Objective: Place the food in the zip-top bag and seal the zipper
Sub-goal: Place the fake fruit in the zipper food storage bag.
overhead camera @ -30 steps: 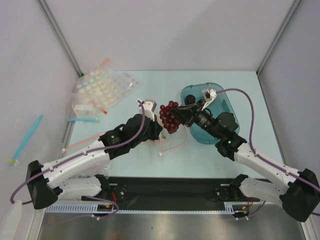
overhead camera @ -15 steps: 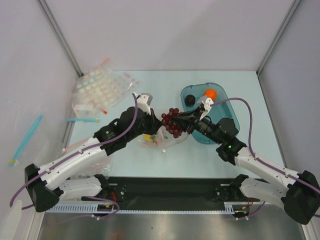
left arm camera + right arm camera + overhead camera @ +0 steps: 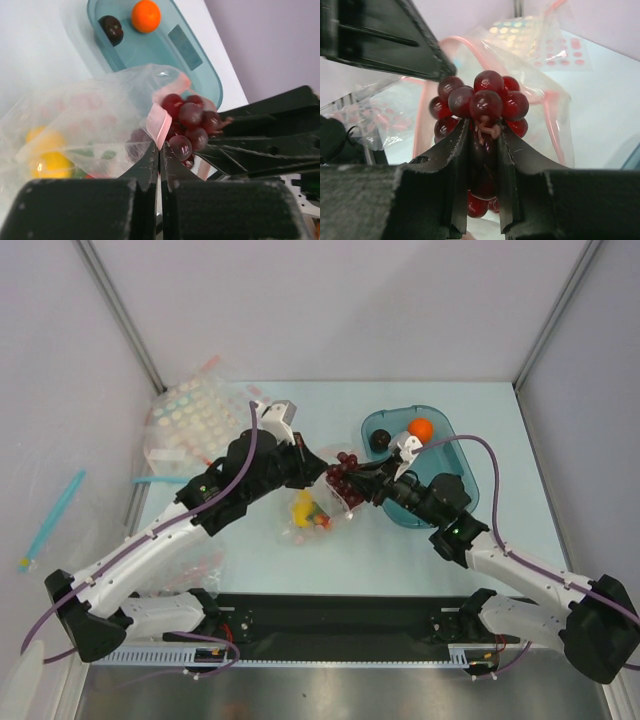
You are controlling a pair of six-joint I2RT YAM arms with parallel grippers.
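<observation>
The right hand [image 3: 484, 135] is clenched on the grapes [image 3: 485, 100]: its two fingers pinch the stem and the lower berries, and the top of the cluster bulges above the fingertips. The left hand [image 3: 159, 150] is closed tight on the mouth edge of the bag [image 3: 100, 120], lifting that edge off the desk [image 3: 330, 410]. The pale pink zipper [image 3: 159, 125] rises just above the left fingertips. The grapes sit right at the bag's open mouth, touching or all but touching the zipper, between the two hands, which nearly meet. Whether any berries are already past the rim cannot be told. Inside the bag, low on the desk, lie the lemon [image 3: 301, 508] and, just beside it, the red-and-green bunch [image 3: 322, 520]. The orange [image 3: 421, 427] and the plum [image 3: 380, 440] lie apart from each other in the tray [image 3: 452, 443], behind the right hand. The dotted bags [image 3: 195, 420] lie at the desk's far left.
</observation>
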